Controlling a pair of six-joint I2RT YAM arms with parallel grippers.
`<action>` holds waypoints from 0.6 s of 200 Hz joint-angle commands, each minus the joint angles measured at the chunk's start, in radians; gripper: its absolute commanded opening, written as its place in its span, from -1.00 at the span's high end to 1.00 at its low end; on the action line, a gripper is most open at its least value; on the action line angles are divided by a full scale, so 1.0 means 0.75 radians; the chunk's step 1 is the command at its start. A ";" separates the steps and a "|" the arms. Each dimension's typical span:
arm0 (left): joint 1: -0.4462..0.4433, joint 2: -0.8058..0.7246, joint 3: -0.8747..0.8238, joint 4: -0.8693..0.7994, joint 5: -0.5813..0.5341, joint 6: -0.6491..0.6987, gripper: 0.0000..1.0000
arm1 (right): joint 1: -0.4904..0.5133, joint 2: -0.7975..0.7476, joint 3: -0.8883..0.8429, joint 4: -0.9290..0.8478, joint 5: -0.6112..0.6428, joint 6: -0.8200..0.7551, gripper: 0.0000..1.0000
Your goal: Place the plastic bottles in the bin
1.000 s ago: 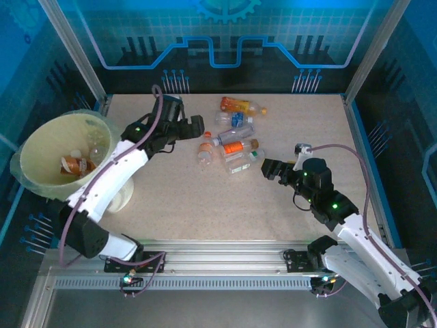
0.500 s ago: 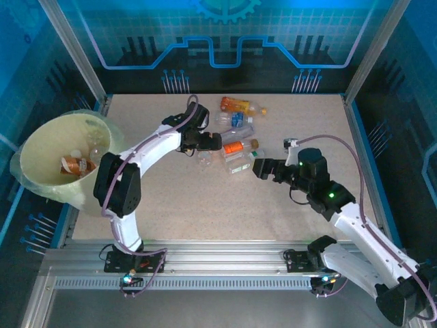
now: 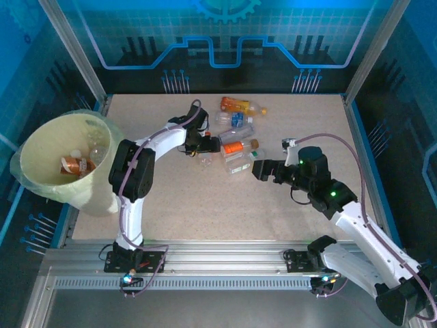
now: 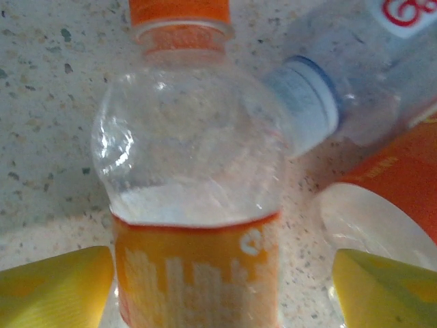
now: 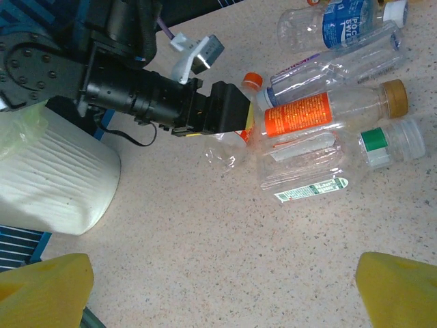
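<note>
One bottle (image 4: 194,171) between left tool (image 4: 220,290) jaws

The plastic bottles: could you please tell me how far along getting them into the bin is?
Done: a few bottles lie in the bin. In hand: the left gripper straddles an orange-capped bottle on the table, not yet gripped. Left: the cluster of bottles beside it; the right gripper hovers open nearby.

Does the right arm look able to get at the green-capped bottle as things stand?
Probably yes: the open right gripper faces the green-capped bottle across bare table, nothing lying between.
</note>
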 commanded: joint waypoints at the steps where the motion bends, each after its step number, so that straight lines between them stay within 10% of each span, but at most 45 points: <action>1: 0.019 0.057 0.053 0.047 0.098 0.022 -0.58 | -0.003 -0.034 0.012 -0.032 -0.003 -0.017 -1.00; 120: 0.031 -0.012 -0.098 0.188 0.090 -0.021 0.14 | 0.003 -0.040 -0.002 -0.029 0.008 -0.055 -1.00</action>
